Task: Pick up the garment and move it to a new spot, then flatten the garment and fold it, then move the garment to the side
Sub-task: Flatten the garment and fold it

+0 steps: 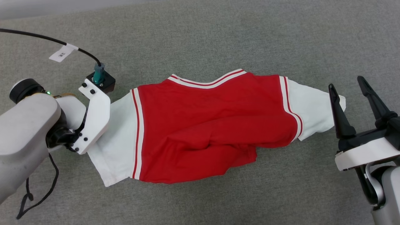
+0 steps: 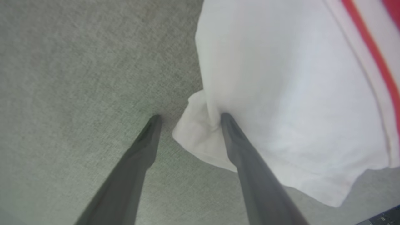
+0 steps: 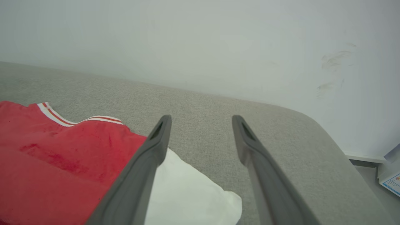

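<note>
The garment [image 1: 206,125], a red T-shirt with white sleeves and striped trim, lies spread sideways on the grey cloth surface [image 1: 218,34], its lower part bunched and folded over. My left gripper [image 2: 190,116] is open at the left sleeve [image 2: 281,103]. One fingertip [image 2: 225,117] presses on the sleeve's edge, the other rests on bare surface, and a small fold of white cloth sits between them. In the head view the left arm's white wrist [image 1: 93,115] covers those fingers. My right gripper [image 1: 346,82] stands open just beside the right sleeve [image 1: 312,106], holding nothing; the same gripper [image 3: 201,117] hovers above that sleeve's tip [image 3: 187,193].
A black cable [image 1: 47,39] with a white tag runs to the left wrist camera. A pale wall [image 3: 200,40] rises behind the surface, whose rounded corner [image 3: 328,137] drops away to the right. A box or paper [image 3: 390,178] lies beyond it.
</note>
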